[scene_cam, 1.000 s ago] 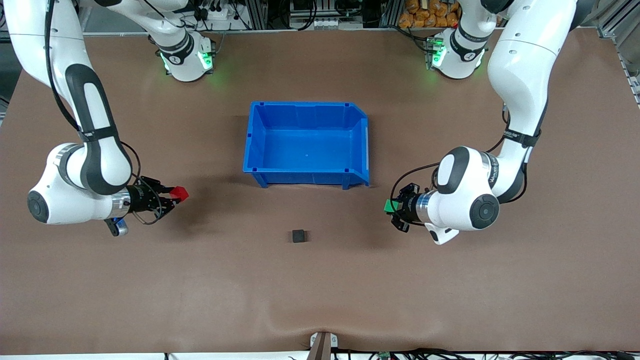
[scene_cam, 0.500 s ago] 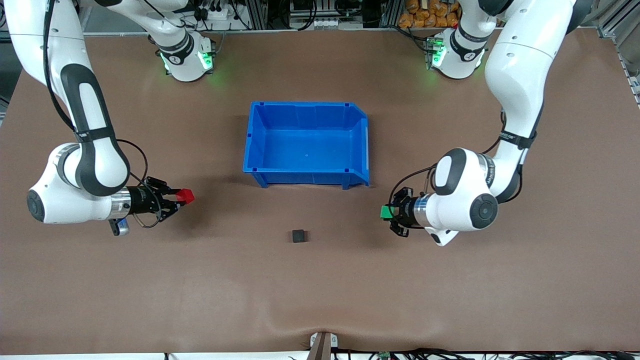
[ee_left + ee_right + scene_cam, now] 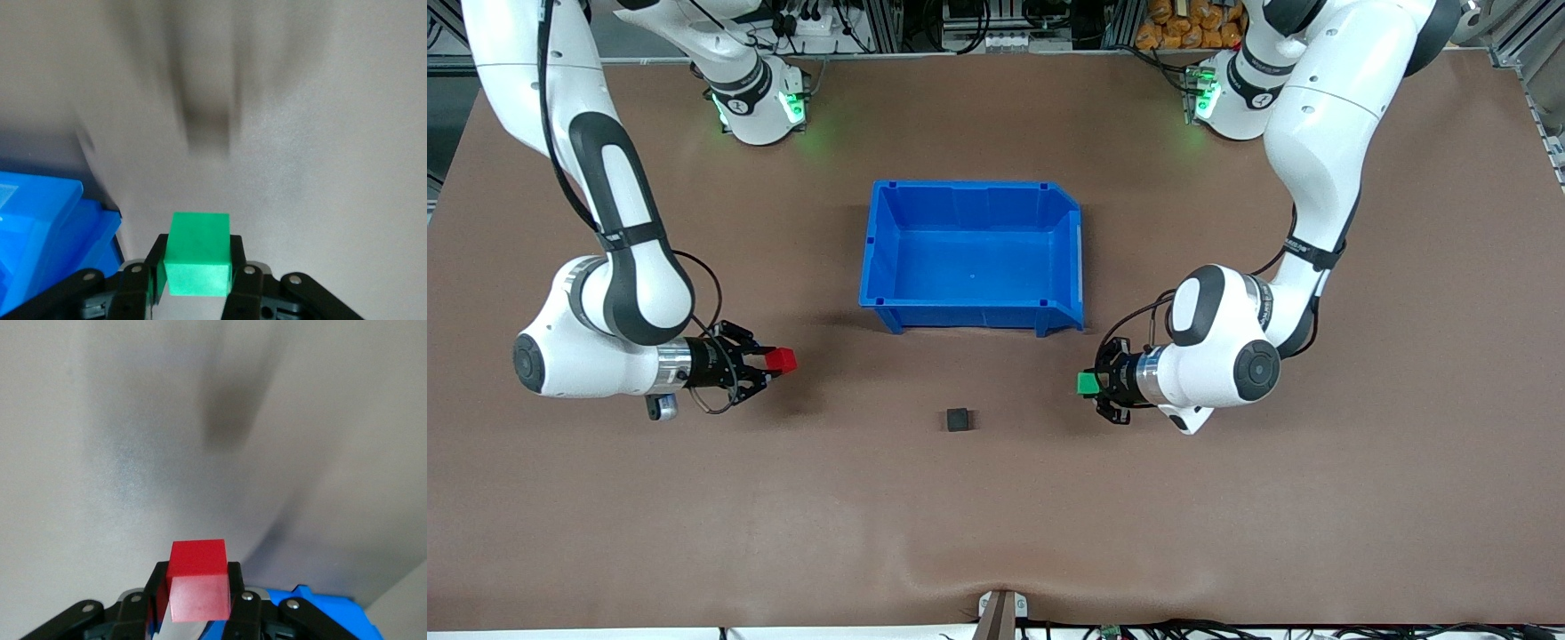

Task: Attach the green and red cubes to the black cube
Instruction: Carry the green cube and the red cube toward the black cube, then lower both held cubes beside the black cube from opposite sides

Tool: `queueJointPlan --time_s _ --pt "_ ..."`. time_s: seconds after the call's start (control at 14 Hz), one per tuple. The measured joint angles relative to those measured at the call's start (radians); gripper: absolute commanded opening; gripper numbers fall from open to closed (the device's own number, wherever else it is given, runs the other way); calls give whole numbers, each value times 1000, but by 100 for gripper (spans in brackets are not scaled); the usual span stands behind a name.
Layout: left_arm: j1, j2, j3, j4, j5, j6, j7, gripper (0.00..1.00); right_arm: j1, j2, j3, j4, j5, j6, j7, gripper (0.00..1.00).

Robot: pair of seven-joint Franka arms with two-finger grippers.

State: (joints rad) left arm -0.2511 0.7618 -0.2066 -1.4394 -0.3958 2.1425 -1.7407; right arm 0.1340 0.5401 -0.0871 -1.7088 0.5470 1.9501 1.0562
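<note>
The black cube (image 3: 958, 420) sits on the brown table, nearer the front camera than the blue bin. It is out of sight in the left wrist view (image 3: 208, 130) and the right wrist view (image 3: 229, 420). My left gripper (image 3: 1089, 384) is shut on the green cube (image 3: 1087, 383), held well above the table toward the left arm's end from the black cube. The green cube fills the jaws in the left wrist view (image 3: 197, 254). My right gripper (image 3: 778, 360) is shut on the red cube (image 3: 783, 359) (image 3: 197, 580), held toward the right arm's end from the black cube.
An empty blue bin (image 3: 880, 258) stands mid-table, farther from the front camera than the black cube. Its corner shows in the left wrist view (image 3: 40, 233) and the right wrist view (image 3: 320, 613). The brown mat has a slight bulge near the front edge (image 3: 996, 569).
Both arms have moved inward toward the black cube, the left gripper carrying the green cube and the right gripper carrying the red cube. The black cube has not moved.
</note>
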Motion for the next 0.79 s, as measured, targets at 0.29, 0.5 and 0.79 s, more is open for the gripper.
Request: queueJointPlan --time_s 0.29,0.5,0.79 --pt "-11 19 -1 22 -5 11 -51 17 6 2 0 0 4 24 94 0" --pt "-28 41 -2 38 -7 57 -70 18 33 5 2 0 25 77 182 0" --pt "-29 49 -1 50 -9 79 -70 18 72 10 2 2 43 114 261 0"
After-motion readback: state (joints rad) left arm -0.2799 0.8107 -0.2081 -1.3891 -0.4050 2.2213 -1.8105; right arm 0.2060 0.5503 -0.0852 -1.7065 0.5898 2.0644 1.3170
